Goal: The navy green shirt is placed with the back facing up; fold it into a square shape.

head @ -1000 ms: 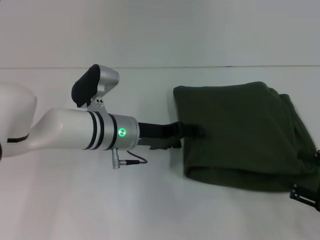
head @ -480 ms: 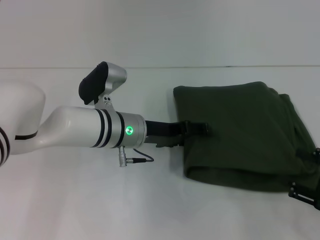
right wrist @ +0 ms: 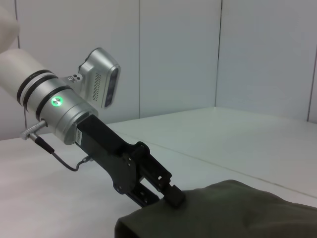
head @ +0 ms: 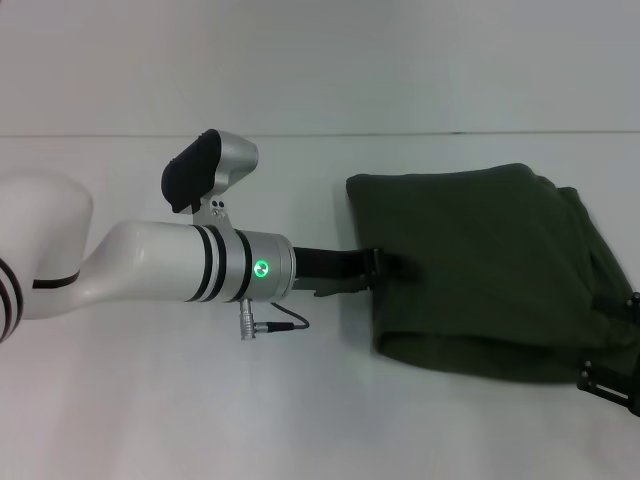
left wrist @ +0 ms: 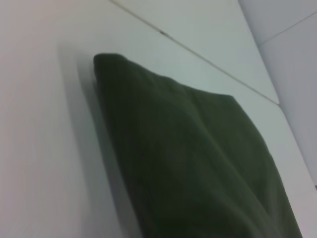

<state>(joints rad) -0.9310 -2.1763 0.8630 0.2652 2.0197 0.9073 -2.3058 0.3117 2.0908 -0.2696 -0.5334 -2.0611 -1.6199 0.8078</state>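
White worktop point(head: 150, 400) throughout, matte, meeting a pale wall behind.

Left arm enters from the left in the head view, forearm lying low over the worktop, green status light on. Left claw point(head: 383, 266) sits at the left edge of the navy green shirt point(head: 480, 265), roughly midway along that edge. In the right wrist view the left claw point(right wrist: 171, 191) has one finger pressed on top of the fabric and its lower part at or under the edge, so it reads as still open, closing on the shirt edge. The left wrist view shows only the shirt point(left wrist: 198, 163) close below, no fingers.

The shirt lies right of centre on the worktop, already doubled into a thick, roughly squarish bundle, plain side up. Its left and far edges are fairly straight; the near edge bulges and the right side shows loose layered folds.

Right claw point(head: 612, 375) is at the shirt's near right corner, mostly out of view; open.

Judgement: late stage, tidying or final fold. Next move calls for pinching the edge and drawing it evenly so the layers square up without dragging the whole bundle.
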